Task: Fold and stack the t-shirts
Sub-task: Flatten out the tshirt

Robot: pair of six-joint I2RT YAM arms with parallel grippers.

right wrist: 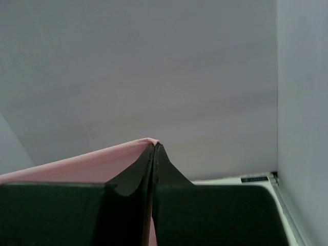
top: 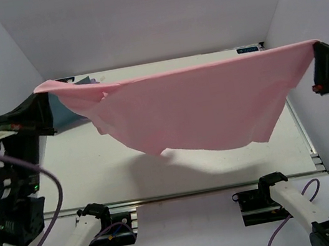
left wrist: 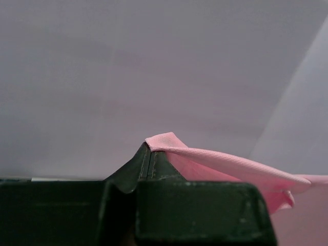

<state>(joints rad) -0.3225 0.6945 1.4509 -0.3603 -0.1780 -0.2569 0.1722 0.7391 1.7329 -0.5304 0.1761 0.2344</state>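
Note:
The light pink t-shirt (top: 193,105) hangs stretched in the air between my two grippers, its lower edge sagging above the table. My left gripper (top: 42,91) is shut on its left corner, which also shows in the left wrist view (left wrist: 164,141). My right gripper (top: 316,47) is shut on its right corner, which also shows in the right wrist view (right wrist: 146,142). The dark teal-blue t-shirt (top: 64,111) lies on the table at the back left, mostly hidden behind the pink one. A bit of pale lavender cloth (top: 94,81) peeks above the pink edge.
The white table (top: 83,168) is enclosed by white walls at the back and both sides. Its near edge carries a metal rail (top: 183,194) with the arm bases. A purple cable (top: 41,181) loops by the left arm.

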